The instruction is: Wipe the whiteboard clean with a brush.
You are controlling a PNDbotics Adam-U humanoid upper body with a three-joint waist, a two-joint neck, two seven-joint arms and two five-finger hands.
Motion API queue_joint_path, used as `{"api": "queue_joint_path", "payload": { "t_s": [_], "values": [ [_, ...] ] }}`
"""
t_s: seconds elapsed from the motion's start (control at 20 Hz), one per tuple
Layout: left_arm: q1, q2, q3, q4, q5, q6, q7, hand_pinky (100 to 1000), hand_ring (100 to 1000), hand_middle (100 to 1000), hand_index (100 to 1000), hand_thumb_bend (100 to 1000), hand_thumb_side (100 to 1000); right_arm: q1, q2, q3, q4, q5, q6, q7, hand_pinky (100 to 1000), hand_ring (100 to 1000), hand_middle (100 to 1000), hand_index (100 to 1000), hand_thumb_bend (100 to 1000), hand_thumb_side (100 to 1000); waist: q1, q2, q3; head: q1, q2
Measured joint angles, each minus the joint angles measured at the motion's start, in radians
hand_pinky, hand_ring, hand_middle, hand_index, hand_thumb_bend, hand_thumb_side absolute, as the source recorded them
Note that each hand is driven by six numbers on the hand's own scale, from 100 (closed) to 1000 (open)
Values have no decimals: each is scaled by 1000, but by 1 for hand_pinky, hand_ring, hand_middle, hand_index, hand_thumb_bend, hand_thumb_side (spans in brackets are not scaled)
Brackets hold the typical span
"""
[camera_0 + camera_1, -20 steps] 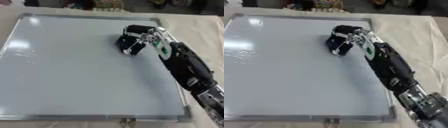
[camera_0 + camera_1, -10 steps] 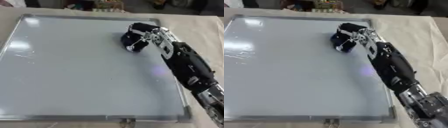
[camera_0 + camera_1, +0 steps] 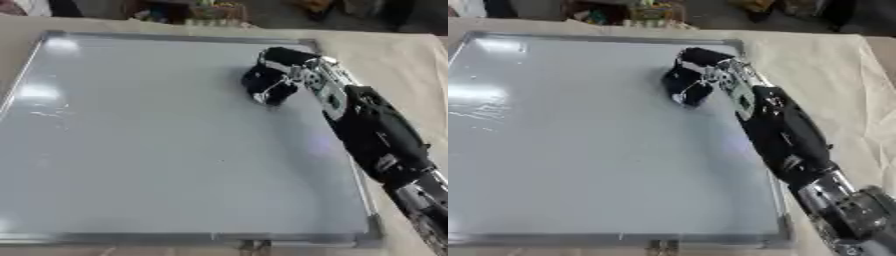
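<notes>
So the whiteboard (image 3: 157, 150) lies flat and takes up most of the table, silver frame all round, sitting on a beige cloth (image 3: 833, 65) that shows along the right side and the far edge. The right hand (image 3: 293, 75) comes in from the lower right, its black arm lying diagonally over the board's right frame, and it's up in the far right part of the board. Its fingers are curled round a dark brush (image 3: 262, 85), which is pressed down on the board surface just inside the right edge, not far from the top rim. The brush is mostly hidden by the fingers, so I can only make out a dark blob with a bit of white at the bottom. The board looks pretty much blank, just some glare and faint light smudges toward the left side (image 3: 44, 107). There's a small metal clip or latch (image 3: 254, 245) at the middle of the near frame. Some colourful clutter (image 3: 206, 10) sits past the far edge, too blurry to name. The left hand doesn't show in either view.
</notes>
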Motion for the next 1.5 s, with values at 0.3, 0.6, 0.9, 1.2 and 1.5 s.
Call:
{"api": "queue_joint_path", "payload": {
  "t_s": [0.3,0.6,0.9,1.2,1.5],
  "values": [
    [0,0,0,0,0,0,0,405,470,436,521,100,931,5,-10,29,-26,-14,-28,30,313,403,151,139,100,100,-1,0,-2,-3,-1],
    [-1,0,0,0,1,1,0,405,471,436,521,100,931,17,-13,58,-63,-46,-48,73,312,400,150,139,100,100,-1,-2,-4,-4,-8],
    [-1,0,0,0,1,2,-1,405,471,437,521,100,932,29,-13,88,-105,-80,-56,110,313,397,148,140,100,100,-4,-2,-4,-4,-9],
    [-2,0,0,0,1,3,-2,405,471,437,520,100,932,41,-12,116,-145,-114,-63,144,312,394,147,140,100,100,-5,-2,-4,-5,-9],
    [-2,0,0,0,1,3,-2,405,471,437,521,100,932,46,-4,138,-179,-147,-64,178,312,391,145,141,100,100,-6,-2,-1,-7,-9]
  ]
}}
